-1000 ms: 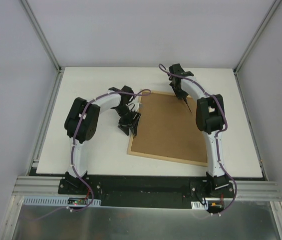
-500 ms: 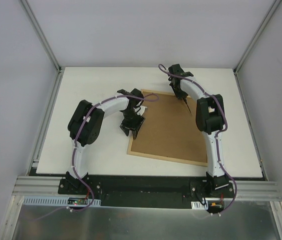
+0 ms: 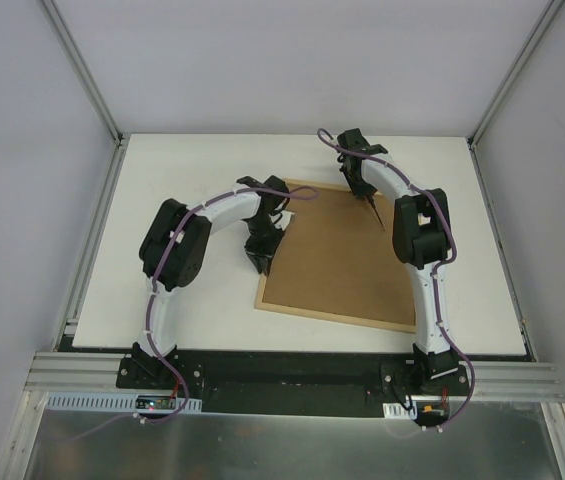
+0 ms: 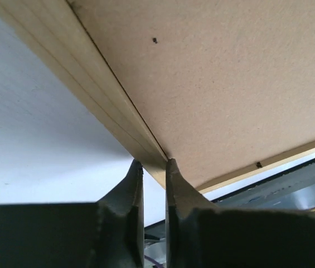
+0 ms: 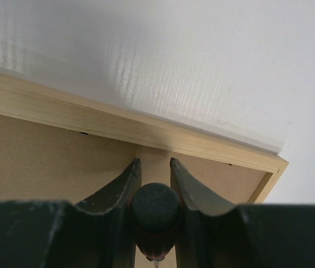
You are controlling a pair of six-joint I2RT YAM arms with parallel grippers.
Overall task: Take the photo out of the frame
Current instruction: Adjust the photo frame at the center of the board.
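As the frame (image 3: 337,255) lies back-up mid-tabletop (image 3: 182,180), photo unseen, the left gripper's (image 4: 153,163) nearly closed jaws at its left rail may shove it, and the right gripper's (image 5: 154,163) jaws, clenching a dark tool (image 5: 155,207), could lose the far edge.

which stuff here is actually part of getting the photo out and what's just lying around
Part of the job:
the frame, back side up
left gripper at its rim
right gripper, shut on a dark-handled tool over the brown back

Just there:
white table
metal rails

The photo itself is hidden.
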